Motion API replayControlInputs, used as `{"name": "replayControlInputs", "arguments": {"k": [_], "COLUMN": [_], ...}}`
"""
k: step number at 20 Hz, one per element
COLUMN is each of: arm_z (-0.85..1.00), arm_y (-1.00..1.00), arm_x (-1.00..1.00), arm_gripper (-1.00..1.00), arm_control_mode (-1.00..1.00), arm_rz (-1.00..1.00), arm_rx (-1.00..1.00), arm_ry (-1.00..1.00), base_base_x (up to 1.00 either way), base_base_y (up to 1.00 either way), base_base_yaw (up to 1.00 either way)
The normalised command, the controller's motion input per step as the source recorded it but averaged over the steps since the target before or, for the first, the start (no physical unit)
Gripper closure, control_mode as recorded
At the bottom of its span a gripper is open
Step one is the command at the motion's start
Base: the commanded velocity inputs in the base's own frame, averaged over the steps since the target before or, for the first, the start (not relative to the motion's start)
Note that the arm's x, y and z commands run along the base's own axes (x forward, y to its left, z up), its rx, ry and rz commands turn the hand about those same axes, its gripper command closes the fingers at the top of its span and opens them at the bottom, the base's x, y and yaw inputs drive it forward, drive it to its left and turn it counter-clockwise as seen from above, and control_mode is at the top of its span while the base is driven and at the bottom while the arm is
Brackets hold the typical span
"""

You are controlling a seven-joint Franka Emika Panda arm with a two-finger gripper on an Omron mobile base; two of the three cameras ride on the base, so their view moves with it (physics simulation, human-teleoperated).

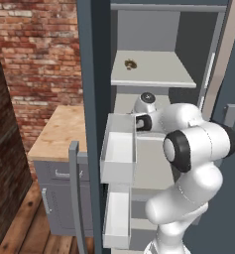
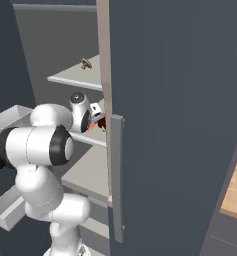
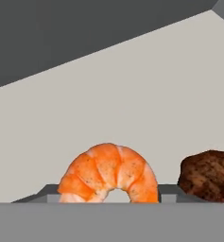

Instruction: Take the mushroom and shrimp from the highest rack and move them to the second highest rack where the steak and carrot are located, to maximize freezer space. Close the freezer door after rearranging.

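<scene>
Shrimp sits betw. the gripper tips, jaws narrowed round it, over the 2nd-highest rack. Steak just right of it on same rack. Mushroom alone on top rack, about halfway back. Freezer door open at left.

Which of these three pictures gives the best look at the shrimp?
The hand view: the shrimp sits close and large at the bottom, its orange curled body plain, beside the steak. The right base view gives just an orange sliver past the arm, against the door edge. In the left base view the arm covers that spot.
</scene>
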Motion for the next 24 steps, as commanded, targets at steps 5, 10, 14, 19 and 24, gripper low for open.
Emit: {"name": "replayControlInputs", "arguments": {"k": [5,10,14,19,24], "arm_z": [-0.4,-0.36,-0.27,-0.21,-0.14], "arm_y": [0.0,0.02,0.0,0.09,0.16], "arm_x": [0.39,0.13,0.0,-0.02,-0.11], "arm_gripper": [-1.0,-1.0,-1.0,-1.0,-1.0], "arm_control_mode": [-1.0,-1.0,-1.0,-1.0,-1.0], "arm_rz": [0.0,0.0,0.0,0.0,0.0], "arm_rx": [0.0,0.0,0.0,0.0,0.0], "arm_ry": [0.0,0.0,0.0,-0.01,-0.05], "base_base_x": [0.0,0.0,0.0,0.0,0.0], "base_base_y": [0.0,0.0,0.0,0.0,0.0], "base_base_yaw": [0.0,0.0,0.0,0.0,0.0]}}
